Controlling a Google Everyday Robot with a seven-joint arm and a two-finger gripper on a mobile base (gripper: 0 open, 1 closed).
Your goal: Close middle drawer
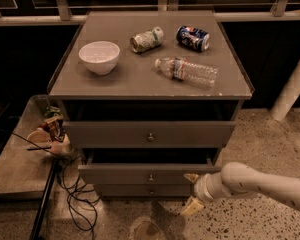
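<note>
Three drawers sit under the flat grey worktop (140, 79); the wide, shallow grey-brown wooden middle drawer (120, 174) juts out partway. My two-finger gripper (192, 193) hangs before its right end, jaws spread wide, empty. It looks like rigid wood that slides easily: I'd push the flat front, not grasp it.

Grey-brown middle drawer (135, 174), cream-tipped gripper (190, 192) at its front's right end, white bowl (99, 57), blue can (192, 37)
</note>
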